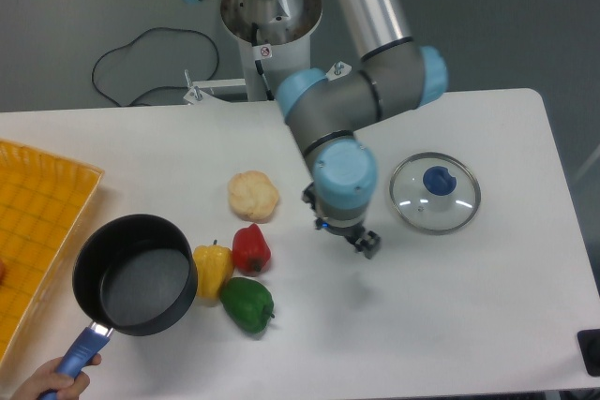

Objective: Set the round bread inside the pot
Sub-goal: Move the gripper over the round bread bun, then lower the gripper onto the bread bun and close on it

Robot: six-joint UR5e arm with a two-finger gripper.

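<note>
The round bread (254, 196), a pale lumpy bun, lies on the white table left of centre. The pot (136, 276), black with a grey inside, sits at the front left, and a human hand (42, 387) holds its blue handle (80, 359). My gripper (347, 234) hangs over the table about a hand's width right of the bread and slightly nearer the front. Its dark fingers show on either side of the wrist, apart, with nothing between them. The pot holds nothing.
Yellow pepper (213, 267), red pepper (250, 248) and green pepper (247, 303) cluster between pot and bread. A glass lid with a blue knob (435, 192) lies to the right. A yellow tray (37, 231) lies along the left edge.
</note>
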